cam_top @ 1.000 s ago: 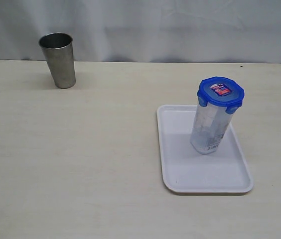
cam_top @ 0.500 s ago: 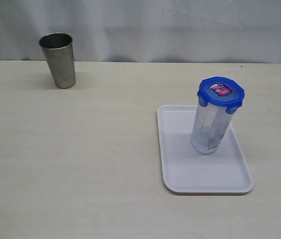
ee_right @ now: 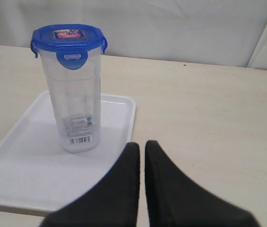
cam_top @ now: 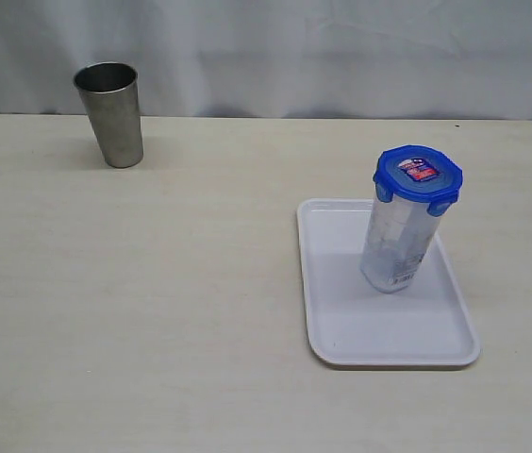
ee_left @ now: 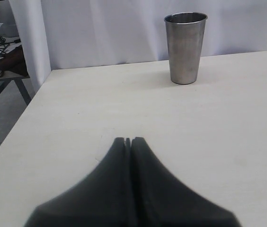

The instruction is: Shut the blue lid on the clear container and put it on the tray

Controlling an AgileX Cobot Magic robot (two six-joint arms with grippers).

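Note:
The clear container (cam_top: pixel 396 247) stands upright on the white tray (cam_top: pixel 341 321), with the blue lid (cam_top: pixel 418 174) seated on its top. In the right wrist view the container (ee_right: pixel 75 101), its blue lid (ee_right: pixel 68 37) and the tray (ee_right: pixel 20 165) lie ahead of my right gripper (ee_right: pixel 142 144), which is shut, holds nothing and stands apart from them. My left gripper (ee_left: pixel 128 139) is shut and empty over bare table. Neither arm shows in the exterior view.
A steel cup (cam_top: pixel 110 114) stands at the far left of the table, also in the left wrist view as the cup (ee_left: pixel 185 47). The table's left edge (ee_left: pixel 27 106) drops to the floor, with a side table beyond. A white curtain hangs behind.

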